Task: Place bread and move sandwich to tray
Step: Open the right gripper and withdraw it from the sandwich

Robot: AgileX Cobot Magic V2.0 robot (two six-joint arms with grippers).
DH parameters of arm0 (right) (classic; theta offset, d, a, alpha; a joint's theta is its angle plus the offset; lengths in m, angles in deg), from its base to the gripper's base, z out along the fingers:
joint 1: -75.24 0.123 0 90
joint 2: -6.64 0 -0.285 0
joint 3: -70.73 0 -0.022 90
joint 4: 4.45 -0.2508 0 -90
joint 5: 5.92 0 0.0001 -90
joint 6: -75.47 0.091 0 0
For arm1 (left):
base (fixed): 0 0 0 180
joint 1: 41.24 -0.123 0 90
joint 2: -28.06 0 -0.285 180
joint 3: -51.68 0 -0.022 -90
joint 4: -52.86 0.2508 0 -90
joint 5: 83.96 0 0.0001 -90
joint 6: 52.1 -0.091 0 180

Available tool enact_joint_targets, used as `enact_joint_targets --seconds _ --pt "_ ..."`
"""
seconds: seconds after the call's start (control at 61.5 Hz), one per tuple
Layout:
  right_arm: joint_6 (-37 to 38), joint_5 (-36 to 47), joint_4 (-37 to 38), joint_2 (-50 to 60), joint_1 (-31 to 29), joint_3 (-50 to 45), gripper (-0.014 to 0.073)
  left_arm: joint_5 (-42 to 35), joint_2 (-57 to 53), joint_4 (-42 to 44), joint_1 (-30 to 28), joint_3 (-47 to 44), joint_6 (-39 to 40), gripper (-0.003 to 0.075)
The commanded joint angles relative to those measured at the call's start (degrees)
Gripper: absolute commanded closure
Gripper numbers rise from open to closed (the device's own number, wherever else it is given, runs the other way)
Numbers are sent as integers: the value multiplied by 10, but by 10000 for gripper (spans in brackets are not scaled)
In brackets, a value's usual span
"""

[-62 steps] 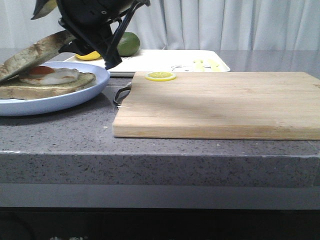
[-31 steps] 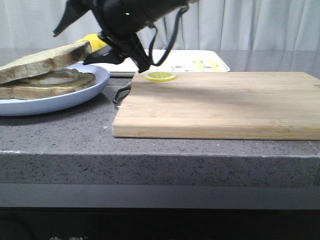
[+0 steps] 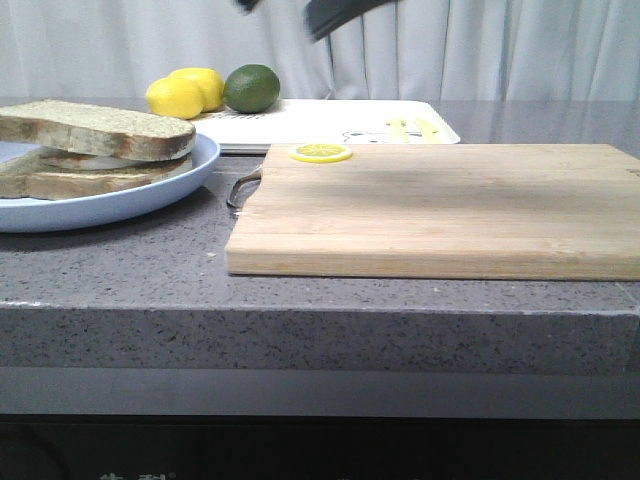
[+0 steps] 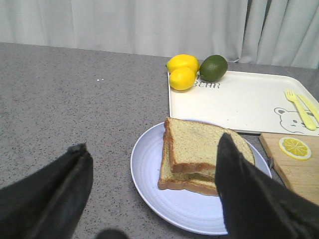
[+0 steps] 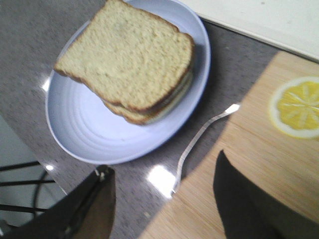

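One pale blue plate (image 4: 149, 199) is counted, carrying one sandwich (image 4: 204, 159) of two stacked bread slices. One white tray (image 4: 239, 104) is seen, with two yellow lemons (image 4: 182, 71) and one green lime (image 4: 213, 67) on it. One wooden cutting board (image 3: 450, 205) is present, bearing one lemon slice (image 3: 321, 152). All are carried by one grey counter (image 3: 120, 270).

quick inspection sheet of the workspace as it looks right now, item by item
surface: grey speckled counter, cutting board on it
job's things: bread lies on the sandwich on the blue plate; tray holds no sandwich
clutter: two lemons and a lime at the tray's corner; lemon slice on the board
grippers: left gripper and right gripper open, holding nothing
cables: a dark one below the counter's edge, at lower left
surroundings: pale curtain behind
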Motion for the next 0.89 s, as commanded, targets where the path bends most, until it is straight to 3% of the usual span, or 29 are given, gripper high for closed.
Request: enact_joint_targets --seconds 0.0,0.195,0.536,0.878 --pt "52 -28 126 75 -3 15 140 -43 7 -1 -1 17 6 208" --pt "137 -69 260 198 -3 -37 140 -43 7 -1 -1 17 6 208" --pt "140 -60 264 462 -3 -239 140 -43 7 -1 -1 17 6 208" --pt "140 -67 264 634 -3 -359 140 -43 7 -2 -1 17 6 208"
